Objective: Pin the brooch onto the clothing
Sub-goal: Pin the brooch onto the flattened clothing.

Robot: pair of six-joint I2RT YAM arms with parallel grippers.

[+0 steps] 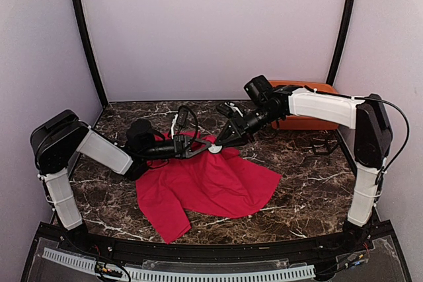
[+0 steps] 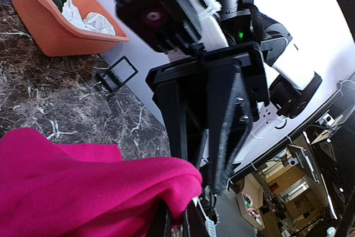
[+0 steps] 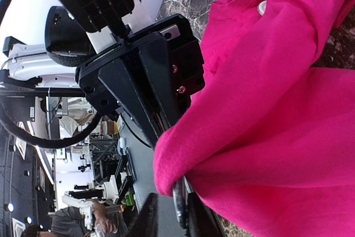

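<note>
Shirt (image 1: pixel 211 186) pinched at far edge
It lies spread on your worktop (image 1: pixel 304 196); at its far edge your left jaws clamp a raised fold, right jaws almost closed just beside, and you can't tell their hold. Basket (image 1: pixel 310 124) beyond.

Dark marble-patterned worktop (image 1: pixel 310 196) with white veins, enclosed by plain pale lilac walls (image 1: pixel 211 24). Black posts (image 1: pixel 84 31) run up the two back corners. Even, soft light. Beyond the near edge, a cluttered, brightly lit workshop (image 2: pixel 277 187) shows.
</note>
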